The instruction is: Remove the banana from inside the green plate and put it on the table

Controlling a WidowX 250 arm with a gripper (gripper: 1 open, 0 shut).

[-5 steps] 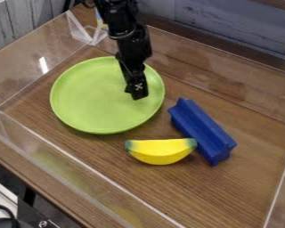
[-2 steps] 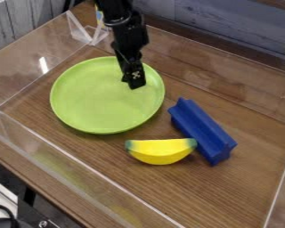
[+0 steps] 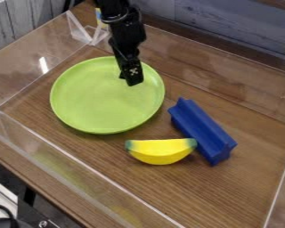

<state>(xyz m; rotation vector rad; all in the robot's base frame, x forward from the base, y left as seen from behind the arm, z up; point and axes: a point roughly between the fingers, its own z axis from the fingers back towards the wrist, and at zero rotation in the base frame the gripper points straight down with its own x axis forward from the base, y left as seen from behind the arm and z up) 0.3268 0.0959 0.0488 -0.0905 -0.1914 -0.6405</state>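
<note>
The yellow banana (image 3: pixel 160 150) lies on the brown table (image 3: pixel 97 183) in front of the green plate (image 3: pixel 92 98), a little past its near-right rim and beside the blue block. Nothing lies in the plate. My black gripper (image 3: pixel 133 78) points steeply down over the plate's right part. Its fingers are seen edge-on, so the gap between them does not show. Nothing hangs from it.
A blue ridged block (image 3: pixel 202 130) lies on the table right of the plate, its near end touching or almost touching the banana. Clear acrylic walls (image 3: pixel 26 62) enclose the tabletop on all sides.
The gripper has lifted slightly above the plate. The banana, block and plate have not moved.
</note>
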